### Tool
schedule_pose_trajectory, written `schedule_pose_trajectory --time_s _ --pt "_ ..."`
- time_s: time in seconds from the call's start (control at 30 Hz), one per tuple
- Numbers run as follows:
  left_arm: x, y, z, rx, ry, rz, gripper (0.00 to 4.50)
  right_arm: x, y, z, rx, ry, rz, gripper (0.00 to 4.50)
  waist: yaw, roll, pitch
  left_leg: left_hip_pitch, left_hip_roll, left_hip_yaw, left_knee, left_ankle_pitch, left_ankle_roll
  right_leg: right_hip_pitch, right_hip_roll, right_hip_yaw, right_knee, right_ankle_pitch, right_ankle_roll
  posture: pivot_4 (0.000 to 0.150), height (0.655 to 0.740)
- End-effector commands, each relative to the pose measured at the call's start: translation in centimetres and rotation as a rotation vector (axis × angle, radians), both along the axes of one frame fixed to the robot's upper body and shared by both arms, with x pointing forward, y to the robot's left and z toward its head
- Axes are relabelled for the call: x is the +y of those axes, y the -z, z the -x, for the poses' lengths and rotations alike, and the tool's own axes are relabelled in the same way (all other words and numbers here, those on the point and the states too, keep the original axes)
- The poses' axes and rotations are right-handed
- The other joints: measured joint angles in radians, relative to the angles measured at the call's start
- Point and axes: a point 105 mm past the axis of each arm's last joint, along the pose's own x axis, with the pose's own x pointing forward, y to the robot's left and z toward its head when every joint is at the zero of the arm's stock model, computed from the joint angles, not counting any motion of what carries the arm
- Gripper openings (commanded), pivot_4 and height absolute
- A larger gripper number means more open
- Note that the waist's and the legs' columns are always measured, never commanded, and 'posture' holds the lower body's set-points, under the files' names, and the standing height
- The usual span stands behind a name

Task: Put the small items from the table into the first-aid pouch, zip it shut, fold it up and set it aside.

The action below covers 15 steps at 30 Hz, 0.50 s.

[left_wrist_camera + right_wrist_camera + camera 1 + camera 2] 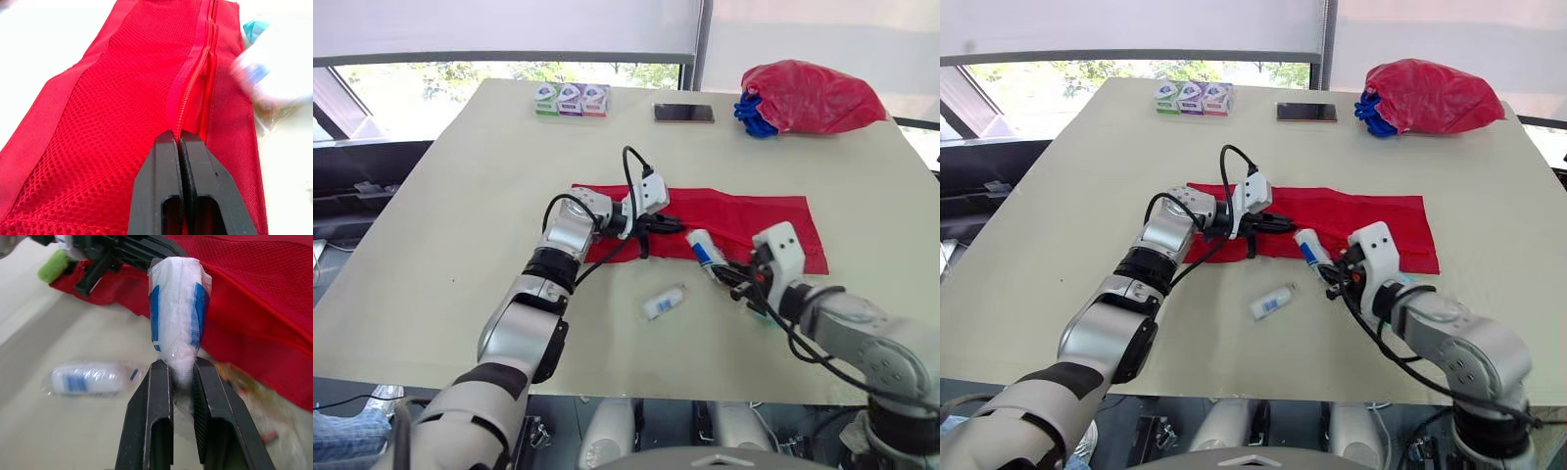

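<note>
Currently, the first-aid pouch (754,220) lies flat on the tabletop (460,196); my left jaws are pressed together at its zipper, my right jaws clamp a white-blue packet (178,308) at its near edge; a second packet (664,303) lies near

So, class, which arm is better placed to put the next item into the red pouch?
Right. The right gripper holds a wrapped roll at the edge of the red pouch; the left gripper is shut on the pouch at its zipper.
</note>
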Motion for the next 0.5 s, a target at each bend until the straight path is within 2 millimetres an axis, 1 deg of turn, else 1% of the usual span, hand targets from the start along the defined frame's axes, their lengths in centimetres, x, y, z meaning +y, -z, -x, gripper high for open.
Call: schedule_pose_trajectory --time_s 0.03,0.13,0.27,0.5 --pt "-1.0 -1.4 0.5 -0.054 0.046 0.044 0.00 0.1 0.6 -1.0 0.019 0.024 0.030 0.00 0.001 0.000 0.000 0.000 0.000 0.000 0.000 0.000 0.000 0.000 0.000 0.000 0.000 0.000 0.000 0.150 0.7400" --pt "-1.4 -1.3 0.7 -0.051 0.051 0.053 0.00 0.5 1.0 -1.9 0.032 0.037 0.030 0.00 -0.001 0.000 0.000 -0.001 -0.001 0.000 0.000 0.000 0.001 0.000 0.000 0.000 -0.001 0.000 0.000 0.150 0.7400" --pt "-1.9 -1.0 1.5 -0.045 0.082 0.058 0.00 1.4 0.2 -3.6 -0.011 0.081 -0.004 0.00 -0.002 0.001 0.000 -0.001 -0.001 0.000 0.000 -0.001 0.001 0.000 0.000 0.000 -0.001 0.000 0.000 0.150 0.7400" --pt "-2.8 -0.7 2.2 -0.042 0.106 0.062 0.00 2.7 -0.5 -5.6 -0.062 0.121 -0.041 0.00 -0.002 0.001 0.000 -0.001 -0.001 0.000 0.000 0.000 0.001 0.000 0.000 0.000 0.000 0.000 0.000 0.150 0.7400"
